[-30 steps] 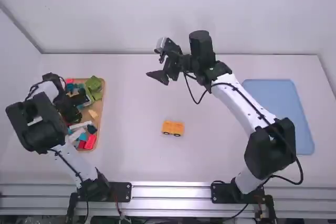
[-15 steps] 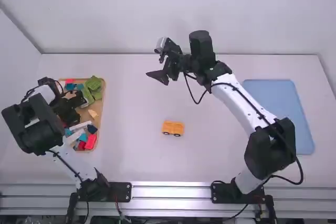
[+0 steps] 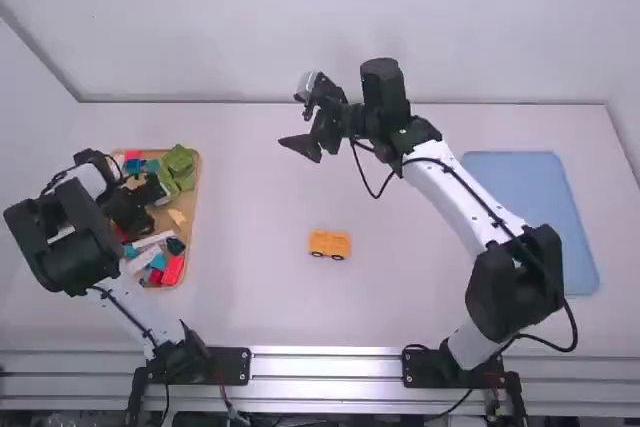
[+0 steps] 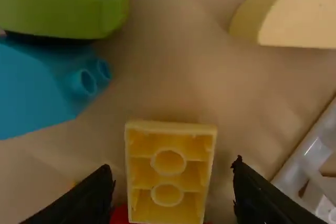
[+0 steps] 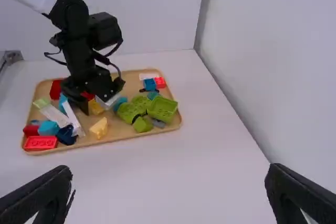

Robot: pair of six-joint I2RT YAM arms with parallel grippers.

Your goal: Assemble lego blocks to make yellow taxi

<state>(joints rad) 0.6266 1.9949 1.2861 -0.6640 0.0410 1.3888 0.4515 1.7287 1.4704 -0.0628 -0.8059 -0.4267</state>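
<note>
Yellow block [image 4: 168, 176] shows between left gripper's [image 3: 132, 212] parted jaws, room both sides; right gripper's [image 3: 302, 145] jaws apart.

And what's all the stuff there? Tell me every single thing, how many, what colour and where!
Table: one, white, under everything
Mat: one, blue, right side of the table
Wheeled toy: one, yellow-orange, middle of the table
Tray: one, tan, left side
Hollow block: one, yellow, in the tray between the left gripper's fingers
Wedge: one, pale yellow, in the tray
Red blocks: several, in the tray
Blue blocks: several, in the tray
Green blocks: several, in the tray
White pieces: several, in the tray
Arms: two, white and black, left over the tray, right over the table
Grippers: two, black, at the arm ends, right one open
</note>
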